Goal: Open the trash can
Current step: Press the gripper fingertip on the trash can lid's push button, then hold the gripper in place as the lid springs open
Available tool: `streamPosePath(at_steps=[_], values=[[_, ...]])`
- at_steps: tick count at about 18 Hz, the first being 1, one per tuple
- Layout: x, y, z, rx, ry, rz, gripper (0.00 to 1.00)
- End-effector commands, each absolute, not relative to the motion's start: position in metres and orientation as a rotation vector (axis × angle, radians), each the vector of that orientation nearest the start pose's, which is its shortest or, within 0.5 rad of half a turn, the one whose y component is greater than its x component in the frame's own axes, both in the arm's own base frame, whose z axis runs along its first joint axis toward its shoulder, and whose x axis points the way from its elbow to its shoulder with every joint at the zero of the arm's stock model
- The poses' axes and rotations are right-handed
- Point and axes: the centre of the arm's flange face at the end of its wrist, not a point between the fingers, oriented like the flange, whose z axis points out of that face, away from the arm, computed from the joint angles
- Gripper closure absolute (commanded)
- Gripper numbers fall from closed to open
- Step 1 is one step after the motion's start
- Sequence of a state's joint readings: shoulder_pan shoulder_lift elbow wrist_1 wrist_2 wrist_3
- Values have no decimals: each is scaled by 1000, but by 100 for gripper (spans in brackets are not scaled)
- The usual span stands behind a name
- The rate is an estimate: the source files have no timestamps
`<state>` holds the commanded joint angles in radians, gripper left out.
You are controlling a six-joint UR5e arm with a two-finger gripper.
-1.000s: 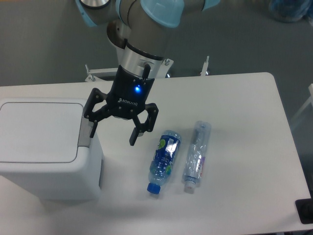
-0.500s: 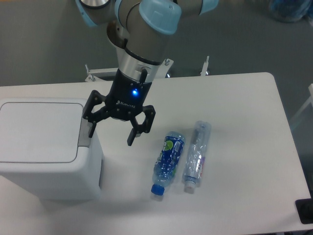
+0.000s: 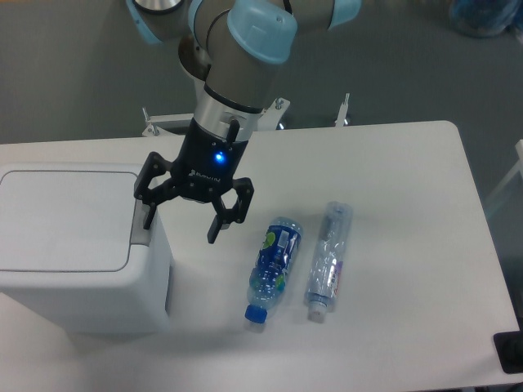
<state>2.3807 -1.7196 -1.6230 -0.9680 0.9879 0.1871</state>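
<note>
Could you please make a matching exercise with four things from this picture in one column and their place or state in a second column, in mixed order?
Things:
1. trash can
2. gripper
3. blue-label bottle
4. clear bottle

Place or state:
A. open, hanging beside the bin's right edge
B. lying furthest right on the table
C. lid shut, at the left
D. lying with a blue cap toward the front edge

Pairs: 1-C, 2-A, 3-D, 4-B
</note>
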Motion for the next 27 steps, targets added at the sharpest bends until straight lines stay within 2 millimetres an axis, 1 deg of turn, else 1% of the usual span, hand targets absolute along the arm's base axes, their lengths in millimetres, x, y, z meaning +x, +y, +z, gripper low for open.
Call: streamPosePath(at_steps=[13,16,18,19,27], values=[[-284,530,464,-2420,-620,-416,0],[-283,529,461,-2427,-611,-417,0],[-281,527,451,-2446,-584,-415,0],[-280,527,450,-2449,-580,-411,0],[-280,527,451,-2448,-579,-410,0]])
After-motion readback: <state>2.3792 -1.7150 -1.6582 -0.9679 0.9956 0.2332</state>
